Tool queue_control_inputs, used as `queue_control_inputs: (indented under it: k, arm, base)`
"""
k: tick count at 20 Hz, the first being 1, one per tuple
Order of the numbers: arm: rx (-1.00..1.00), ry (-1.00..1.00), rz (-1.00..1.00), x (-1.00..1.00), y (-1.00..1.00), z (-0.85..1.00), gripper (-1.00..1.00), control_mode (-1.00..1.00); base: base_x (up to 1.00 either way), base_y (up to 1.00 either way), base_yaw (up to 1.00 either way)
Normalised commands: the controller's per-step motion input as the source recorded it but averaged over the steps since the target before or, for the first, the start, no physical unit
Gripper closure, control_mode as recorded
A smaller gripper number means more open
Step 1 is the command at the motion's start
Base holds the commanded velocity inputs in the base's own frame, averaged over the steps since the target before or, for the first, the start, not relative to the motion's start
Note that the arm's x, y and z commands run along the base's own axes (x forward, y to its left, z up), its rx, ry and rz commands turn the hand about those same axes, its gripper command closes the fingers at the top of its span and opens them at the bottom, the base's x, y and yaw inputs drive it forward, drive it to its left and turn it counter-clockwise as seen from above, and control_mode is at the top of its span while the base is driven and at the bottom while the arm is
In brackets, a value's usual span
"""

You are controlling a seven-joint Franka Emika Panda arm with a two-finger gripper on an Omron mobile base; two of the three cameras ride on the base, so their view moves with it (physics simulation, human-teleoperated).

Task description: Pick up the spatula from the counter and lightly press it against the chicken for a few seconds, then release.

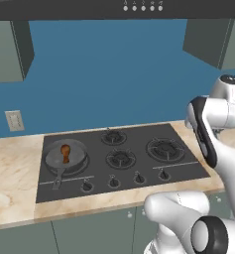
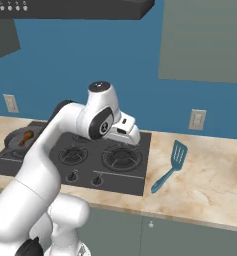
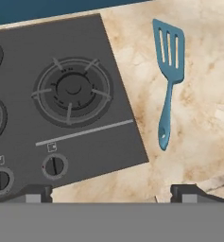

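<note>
spatula (image 2: 171, 167), blue and slotted, lies flat on the beige counter (image 3: 203, 142) just right of the black stove's (image 3: 85, 132) edge with open room all round, knob marks too small to read, gripper (image 3: 111, 193) hovering over the stove's right side, fingers spread wide, chicken (image 1: 65, 152) in the pan (image 1: 80, 159) far left.

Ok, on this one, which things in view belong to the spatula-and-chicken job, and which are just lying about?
Job: blue spatula on the counter beside the stove; chicken in the pan; gripper, fingers open and empty.
Just there: bare burners; stove knobs; wall outlets; range hood.
</note>
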Motion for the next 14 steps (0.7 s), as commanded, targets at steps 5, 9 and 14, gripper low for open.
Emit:
queue_control_inputs:
  k: [5,9,14]
  arm:
    - [0.0,0.01,-0.02,0.0,-0.42,-0.15,-1.0,-1.0]
    - [0.0,0.02,0.0,0.0,-0.34,-0.16,-1.0,-1.0]
    - [0.0,0.07,0.0,0.0,-0.36,-0.26,-1.0,-1.0]
  base:
    - [0.0,0.0,0.0]
    - [0.0,0.0,0.0]
    - [0.0,0.0,0.0]
